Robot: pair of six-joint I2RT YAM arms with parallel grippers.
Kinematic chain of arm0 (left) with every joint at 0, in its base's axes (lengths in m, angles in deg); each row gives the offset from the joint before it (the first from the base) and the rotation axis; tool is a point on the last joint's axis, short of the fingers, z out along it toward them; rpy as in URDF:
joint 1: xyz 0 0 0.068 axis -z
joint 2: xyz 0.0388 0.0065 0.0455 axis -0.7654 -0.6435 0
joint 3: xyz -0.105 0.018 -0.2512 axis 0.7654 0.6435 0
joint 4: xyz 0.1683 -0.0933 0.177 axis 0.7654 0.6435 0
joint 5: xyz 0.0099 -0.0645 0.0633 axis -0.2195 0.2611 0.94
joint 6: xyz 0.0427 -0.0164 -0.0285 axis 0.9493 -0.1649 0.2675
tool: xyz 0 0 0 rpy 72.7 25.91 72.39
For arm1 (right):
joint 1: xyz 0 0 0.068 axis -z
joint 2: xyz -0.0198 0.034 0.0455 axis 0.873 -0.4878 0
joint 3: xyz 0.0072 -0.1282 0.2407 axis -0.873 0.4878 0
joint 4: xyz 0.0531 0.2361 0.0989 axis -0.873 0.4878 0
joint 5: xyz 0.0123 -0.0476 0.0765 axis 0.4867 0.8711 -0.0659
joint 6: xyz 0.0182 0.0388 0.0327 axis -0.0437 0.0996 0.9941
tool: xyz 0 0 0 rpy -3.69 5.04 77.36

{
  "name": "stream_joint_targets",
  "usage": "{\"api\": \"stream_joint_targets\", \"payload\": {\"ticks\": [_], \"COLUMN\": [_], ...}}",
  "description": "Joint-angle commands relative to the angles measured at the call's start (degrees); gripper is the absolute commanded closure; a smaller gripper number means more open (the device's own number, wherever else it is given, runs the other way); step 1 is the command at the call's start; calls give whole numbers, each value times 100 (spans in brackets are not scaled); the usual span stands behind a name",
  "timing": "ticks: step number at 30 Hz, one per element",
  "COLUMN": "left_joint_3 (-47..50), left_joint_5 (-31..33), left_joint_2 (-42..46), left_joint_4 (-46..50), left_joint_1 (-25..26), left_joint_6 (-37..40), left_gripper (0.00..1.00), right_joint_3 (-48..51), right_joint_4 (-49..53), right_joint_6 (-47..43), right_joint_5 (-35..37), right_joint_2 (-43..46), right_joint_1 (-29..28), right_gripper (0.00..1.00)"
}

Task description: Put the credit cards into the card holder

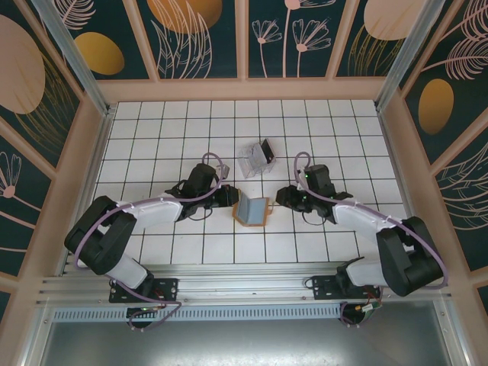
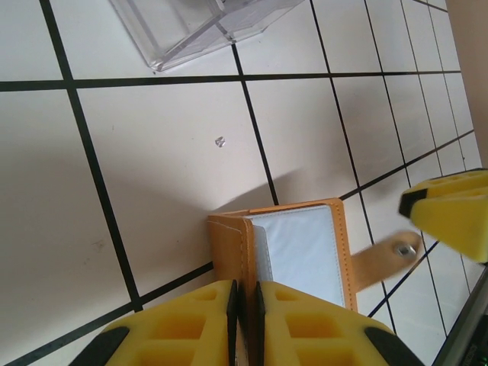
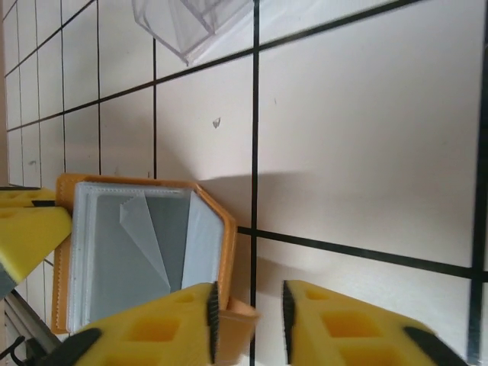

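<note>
The card holder (image 1: 253,210), an orange-tan wallet with a grey lining, stands open on the tiles between both arms. My left gripper (image 2: 245,305) is shut on the edge of its left cover (image 2: 229,252). My right gripper (image 3: 248,316) is open at the wallet's other side. The wallet's snap tab (image 3: 235,329) rests against one of the right gripper's fingers, with a clear gap to the other. The clear sleeves of the card holder (image 3: 130,252) face the right wrist camera. A dark credit card (image 1: 267,151) stands in the clear plastic case (image 1: 254,158) farther back.
The clear case (image 2: 206,23) lies about one tile beyond the wallet. A small speck (image 2: 220,141) lies on the tile between them. Wooden walls fence in the white tiled table (image 1: 152,137). One finger of the right gripper (image 2: 450,213) shows at the right of the left wrist view.
</note>
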Motion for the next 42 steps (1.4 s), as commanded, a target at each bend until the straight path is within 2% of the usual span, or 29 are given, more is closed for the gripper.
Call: {"api": "stream_joint_targets", "payload": {"ticks": [1, 5, 9, 15, 19, 23, 25, 29, 31, 35, 38, 42], "left_joint_3": [-81, -10, -267, -530, -575, -457, -435, -306, -235, -196, -61, 425], "left_joint_5": [320, 528, 661, 824, 939, 900, 977, 1285, 1518, 1968, 1866, 1423], "left_joint_2": [21, 257, 244, 252, 352, 351, 253, 269, 400, 667, 834, 1218], "left_joint_4": [215, 228, 678, 1115, 1244, 1143, 1267, 1517, 1581, 1701, 1688, 1345], "left_joint_1": [37, 37, 36, 38, 36, 38, 37, 38, 29, -30, -396, -1022], "left_joint_6": [33, -41, -91, -147, -182, -255, -237, -239, -269, -297, -330, -364], "left_gripper": [82, 83, 83, 83, 84, 83, 78, 78, 77, 74, 73, 70], "right_joint_3": [-465, -771, -768, -741, -649, -931, -1015, -1117, -1301, -1752, -2217, -3027], "right_joint_4": [501, 759, 211, -704, -1492, -1385, -1072, -316, 107, 539, 834, 1540], "right_joint_6": [-294, -223, 160, 498, 1001, 828, 659, 301, 99, 7, -80, -257], "right_joint_5": [47, 238, -229, -527, -903, -818, -553, 119, 541, 1333, 1917, 2769], "right_joint_2": [401, 858, 949, -34, -570, -813, -839, -872, -991, -1360, -1737, -2355], "right_joint_1": [117, 123, -225, -1332, -1415, -1512, -1512, -1550, -1745, -2333, -2800, -3334], "right_gripper": [63, 57, 55, 53, 53, 54, 54, 54, 52, 43, 33, 29]}}
